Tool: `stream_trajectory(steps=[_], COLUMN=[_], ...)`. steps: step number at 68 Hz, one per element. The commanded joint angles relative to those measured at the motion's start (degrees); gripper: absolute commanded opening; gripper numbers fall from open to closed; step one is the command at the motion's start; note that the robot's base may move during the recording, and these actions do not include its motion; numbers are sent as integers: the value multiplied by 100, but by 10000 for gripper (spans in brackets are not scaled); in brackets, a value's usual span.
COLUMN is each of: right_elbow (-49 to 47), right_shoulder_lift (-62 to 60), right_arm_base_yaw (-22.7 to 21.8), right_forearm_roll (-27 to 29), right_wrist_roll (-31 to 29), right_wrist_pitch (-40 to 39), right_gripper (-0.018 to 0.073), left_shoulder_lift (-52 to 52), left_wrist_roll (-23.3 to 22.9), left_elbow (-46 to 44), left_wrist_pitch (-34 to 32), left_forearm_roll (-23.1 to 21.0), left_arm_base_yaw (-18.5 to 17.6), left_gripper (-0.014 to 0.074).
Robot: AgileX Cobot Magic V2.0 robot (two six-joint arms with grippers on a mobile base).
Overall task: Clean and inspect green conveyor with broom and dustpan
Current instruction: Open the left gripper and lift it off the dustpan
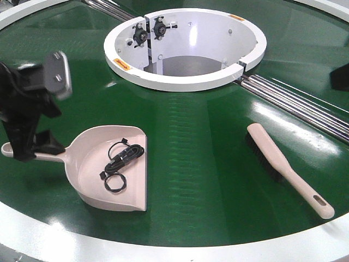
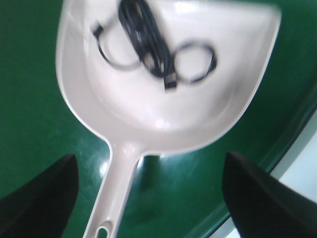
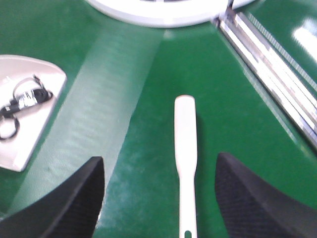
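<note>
The left claw [image 2: 148, 198] hangs spread wide above the long slotted handle of the wide beige plastic dustpan [image 1: 112, 169], which lies flat on the glossy dark-green conveyor [image 1: 202, 164] ahead of it with a coiled black cable [image 1: 121, 161] in its scoop. The right claw [image 3: 158, 198], likewise spread and holding nothing, hovers well clear of the tapering handle of the slim beige plastic broom [image 3: 185, 148], silver rails [image 3: 267, 74] off to its right and the white ring-shaped hub [image 1: 185, 49] beyond.

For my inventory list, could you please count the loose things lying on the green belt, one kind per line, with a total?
Dustpan: 1
Broom: 1
Black cable bundle, lying inside the dustpan: 1
Total: 3
</note>
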Motion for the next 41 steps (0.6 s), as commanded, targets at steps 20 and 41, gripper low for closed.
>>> stream_trajectory(steps=[20, 41], right_elbow=[2216, 4653], right_shoulder_lift=[-2192, -3863], right_arm_base_yaw=[-35, -35], right_forearm_roll=[46, 605], right_wrist_roll=[-132, -829], right_wrist_pitch=[-2685, -4325], right_gripper=[453, 453], left_shoulder_lift=[-2200, -4794], left_wrist_roll=[-2128, -2384], left_elbow=[-72, 2791], left_wrist_pitch=[-808, -3436], left_forearm_roll=[-1185, -1369], left_arm_base_yaw=[-41, -41], left_gripper=[477, 471])
